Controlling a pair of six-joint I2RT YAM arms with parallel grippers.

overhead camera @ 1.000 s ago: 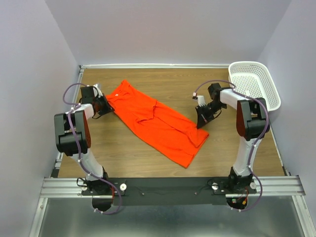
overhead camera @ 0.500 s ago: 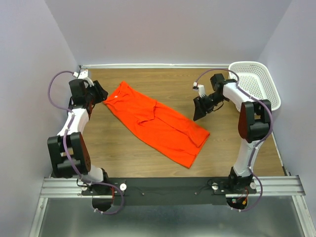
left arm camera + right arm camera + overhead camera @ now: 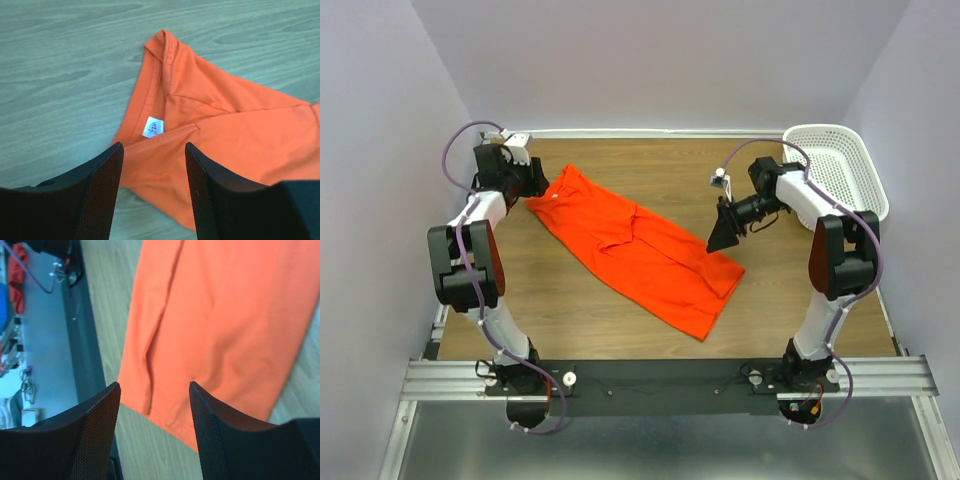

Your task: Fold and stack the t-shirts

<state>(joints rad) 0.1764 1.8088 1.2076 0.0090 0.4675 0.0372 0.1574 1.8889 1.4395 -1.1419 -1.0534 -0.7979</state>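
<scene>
Our orange-red t-shirt lies diagonally across the middle of the table, folded lengthwise, we judge. The left gripper and right gripper hold their jaws apart, empty. Cross folds and stacking are left.

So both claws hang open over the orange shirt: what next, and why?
Probably lower the left gripper and pinch the t-shirt at its collar end, to fold it toward the hem. The shirt lies in a long strip, not folded crosswise; the right gripper is open too, both empty, and the neck label sits beyond the left fingertips.
</scene>
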